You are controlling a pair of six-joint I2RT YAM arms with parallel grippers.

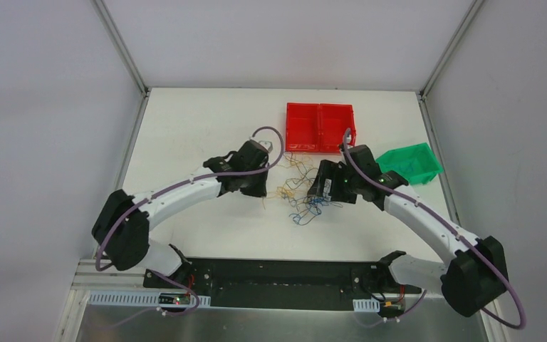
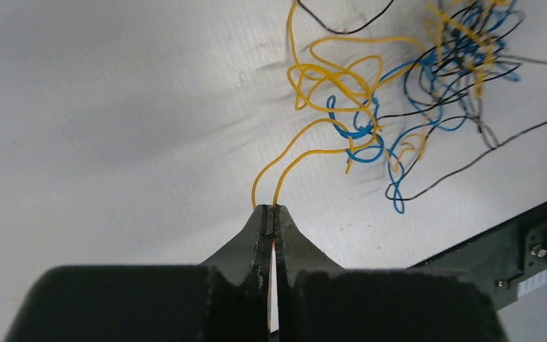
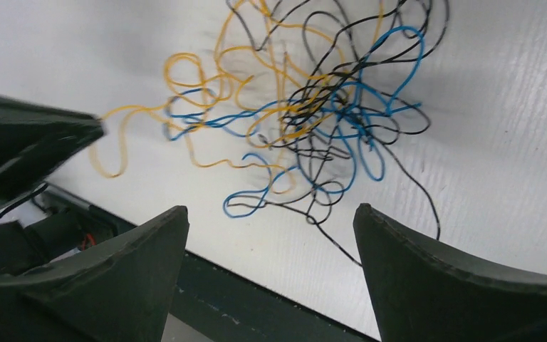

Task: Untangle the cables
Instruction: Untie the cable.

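Observation:
The cables (image 1: 301, 187) lie as a loose tangle of thin yellow, blue and black wires on the white table between my two grippers. My left gripper (image 2: 272, 208) is shut on a loop of yellow cable (image 2: 313, 152), whose two strands rise from the tips toward the tangle (image 2: 427, 78). From above, that left gripper (image 1: 262, 194) sits at the clump's left edge. On the right side of the clump my right gripper (image 1: 319, 192) hangs above it. Its jaws (image 3: 271, 210) stand wide open, nothing between them, the tangle (image 3: 313, 121) just beyond.
A red two-compartment bin (image 1: 320, 127) stands behind the cables. A green bin (image 1: 413, 164) lies at the right. A black rail (image 1: 285, 274) runs along the table's near edge. The left gripper's fingers (image 3: 35, 142) show at the left of the right wrist view.

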